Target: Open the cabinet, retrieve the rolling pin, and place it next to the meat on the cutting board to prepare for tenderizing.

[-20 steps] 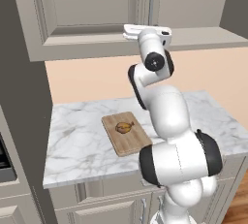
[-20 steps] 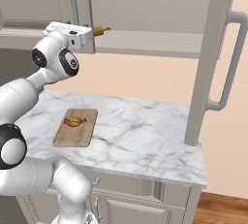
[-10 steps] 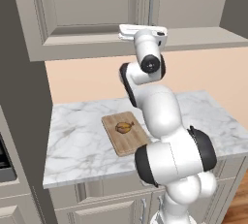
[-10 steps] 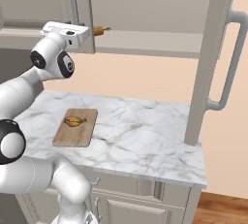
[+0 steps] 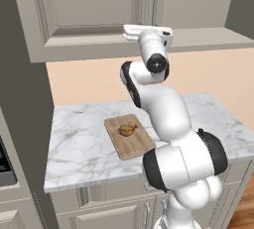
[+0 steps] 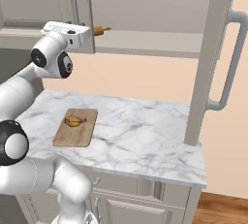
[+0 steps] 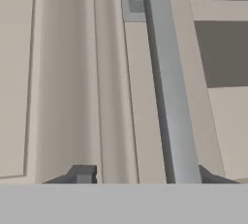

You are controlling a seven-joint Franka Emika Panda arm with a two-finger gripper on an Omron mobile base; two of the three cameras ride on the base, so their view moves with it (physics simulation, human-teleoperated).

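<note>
— Where's the end effector (image 7: 145,175)?
— I have it up at the cabinet (image 5: 84,5), on the left door's silver bar handle (image 7: 167,97). The bar runs between the fingertips (image 7: 83,173), hard against one, with a gap to the other. Half-spread, and I can't tell if it's gripping.
— And the rolling pin (image 6: 101,29)?
— Lying on the cabinet shelf, poking out past that door's edge. The right door (image 6: 213,48) stands open. The meat (image 5: 128,130) sits on the cutting board (image 5: 141,146), down on the marble worktop (image 5: 79,148).

The claw (image 7: 143,175) has narrowed around the cabinet's handle (image 7: 164,87).
</note>
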